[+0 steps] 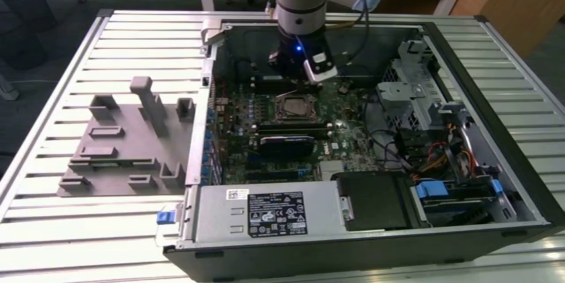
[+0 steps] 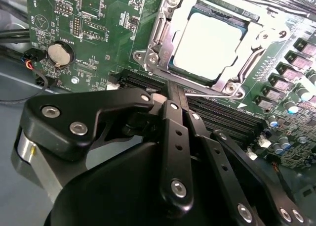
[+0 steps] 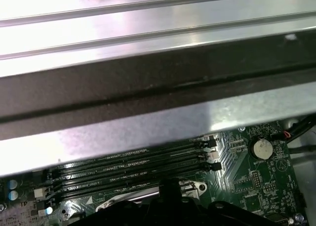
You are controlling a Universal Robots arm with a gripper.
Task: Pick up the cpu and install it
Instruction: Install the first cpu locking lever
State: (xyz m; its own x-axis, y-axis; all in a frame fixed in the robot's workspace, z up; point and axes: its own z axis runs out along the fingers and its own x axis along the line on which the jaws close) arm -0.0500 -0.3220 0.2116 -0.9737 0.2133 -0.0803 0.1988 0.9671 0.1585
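Observation:
The cpu (image 2: 210,40) is a flat silvery square lying in the motherboard socket, with the socket's metal frame (image 2: 159,35) around it. In the exterior view the cpu (image 1: 293,106) sits in the middle of the board inside the open computer case. My gripper (image 2: 174,87) hangs just beside the socket, over the black memory slots (image 2: 217,118). Its two black fingers are pressed together, shut, with nothing between them. In the exterior view the gripper (image 1: 298,75) is just behind the socket. Its dark tip (image 3: 170,186) also shows in the first wrist view.
A grey slotted fixture (image 1: 124,144) stands on the slatted table at the exterior view's left. The case wall (image 3: 148,122) runs close behind the memory slots (image 3: 133,161). A coin battery (image 2: 60,53), a drive cage (image 1: 411,91) and the power supply (image 1: 264,211) surround the board.

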